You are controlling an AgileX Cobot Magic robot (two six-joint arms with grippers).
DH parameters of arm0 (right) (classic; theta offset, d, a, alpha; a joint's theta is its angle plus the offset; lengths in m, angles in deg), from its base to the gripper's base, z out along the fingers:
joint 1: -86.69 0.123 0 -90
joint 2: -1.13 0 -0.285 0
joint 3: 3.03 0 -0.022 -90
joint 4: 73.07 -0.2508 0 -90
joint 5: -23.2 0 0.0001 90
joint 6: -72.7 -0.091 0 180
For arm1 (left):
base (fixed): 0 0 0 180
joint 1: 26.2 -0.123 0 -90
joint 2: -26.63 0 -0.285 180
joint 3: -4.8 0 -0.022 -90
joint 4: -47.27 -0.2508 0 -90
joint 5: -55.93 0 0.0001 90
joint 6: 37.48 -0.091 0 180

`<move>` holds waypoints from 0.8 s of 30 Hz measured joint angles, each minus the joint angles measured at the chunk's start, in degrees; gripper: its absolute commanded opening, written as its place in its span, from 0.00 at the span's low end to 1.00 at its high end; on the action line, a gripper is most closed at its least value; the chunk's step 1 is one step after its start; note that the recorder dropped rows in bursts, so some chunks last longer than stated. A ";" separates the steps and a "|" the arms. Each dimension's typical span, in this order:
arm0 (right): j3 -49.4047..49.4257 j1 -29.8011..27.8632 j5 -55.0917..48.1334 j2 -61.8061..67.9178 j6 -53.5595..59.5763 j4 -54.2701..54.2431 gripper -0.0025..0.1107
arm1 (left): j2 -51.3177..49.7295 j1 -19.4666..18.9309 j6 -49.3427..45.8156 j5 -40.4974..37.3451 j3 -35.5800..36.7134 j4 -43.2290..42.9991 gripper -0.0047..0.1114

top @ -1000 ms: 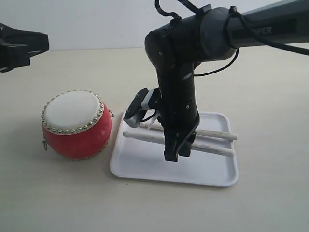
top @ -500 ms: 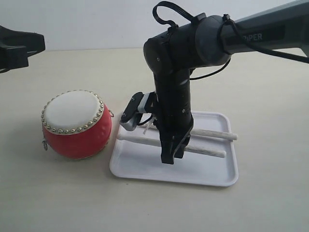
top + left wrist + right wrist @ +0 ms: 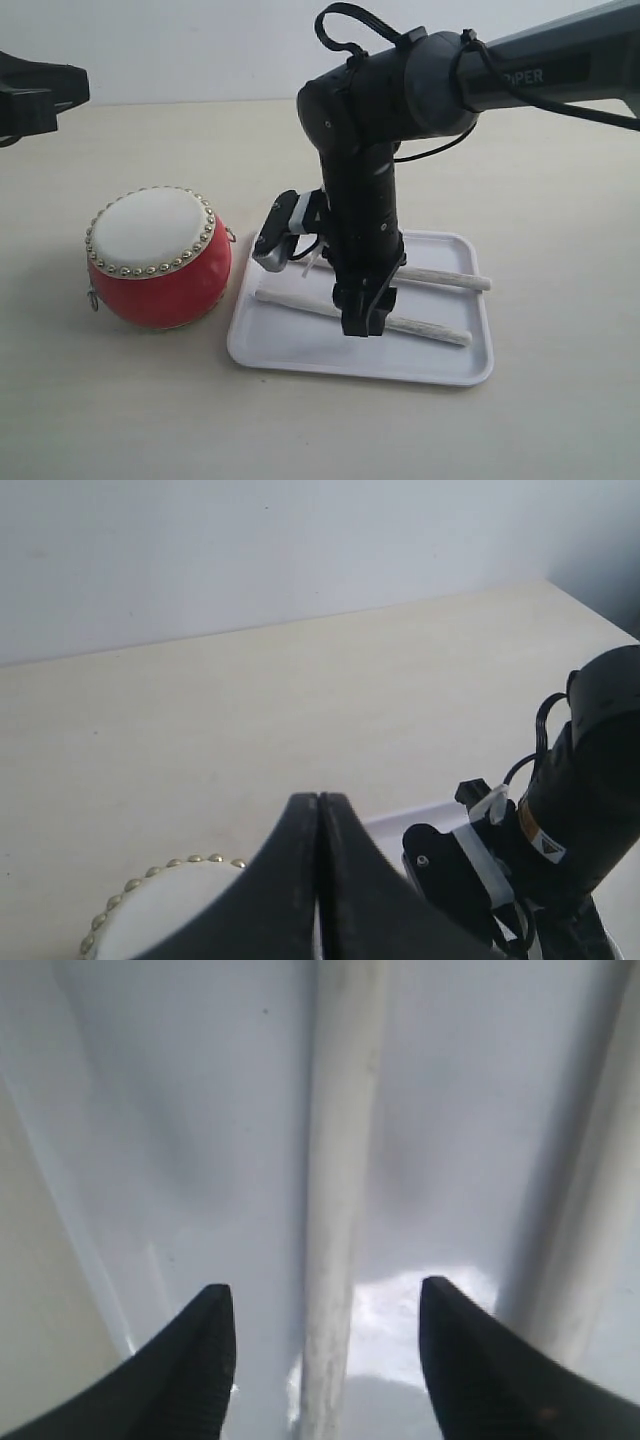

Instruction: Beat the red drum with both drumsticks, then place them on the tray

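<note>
The red drum (image 3: pixel 160 257) with its cream skin and brass studs stands left of the white tray (image 3: pixel 300 350). Both drumsticks lie flat in the tray: the near drumstick (image 3: pixel 420 328) and the far drumstick (image 3: pixel 450 277). My right gripper (image 3: pixel 362 322) points down over the near drumstick, open, its fingers apart on either side of the stick (image 3: pixel 335 1190) without touching it. The second drumstick (image 3: pixel 590 1210) shows at the edge of the right wrist view. My left gripper (image 3: pixel 318 810) is shut and empty, held high at the far left (image 3: pixel 40 95) above the drum's skin (image 3: pixel 170 910).
The pale tabletop (image 3: pixel 560 180) runs around drum and tray up to a white wall (image 3: pixel 200 40) behind. The right arm's body (image 3: pixel 590 780) and its wrist camera (image 3: pixel 278 235) stand over the tray's left half.
The right gripper has opened and let go of the near drumstick, which has dropped flat onto the tray. The left arm has hardly moved.
</note>
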 measured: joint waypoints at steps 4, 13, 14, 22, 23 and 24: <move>0.00 -0.81 1.59 0.00 0.00 2.52 0.50 | 0.58 0.00 0.10 0.00 0.00 -0.09 0.04; 0.00 -5.17 3.81 -1.13 0.12 0.21 0.50 | 1.56 0.00 0.24 0.00 0.00 -1.61 0.04; 0.00 -5.71 4.17 -1.87 0.22 -0.66 0.50 | 1.56 0.00 0.24 0.00 0.00 -1.76 0.04; 0.00 -7.74 6.35 -9.42 2.33 -8.21 0.50 | 1.56 0.00 0.24 0.23 0.00 -2.09 0.04; 0.00 -7.74 6.48 -10.16 2.63 -9.09 0.50 | 1.56 0.00 0.24 0.34 0.00 -2.09 0.04; 0.00 -7.74 6.77 -10.82 2.78 -9.89 0.50 | 1.56 0.00 0.24 0.31 0.00 -2.18 0.04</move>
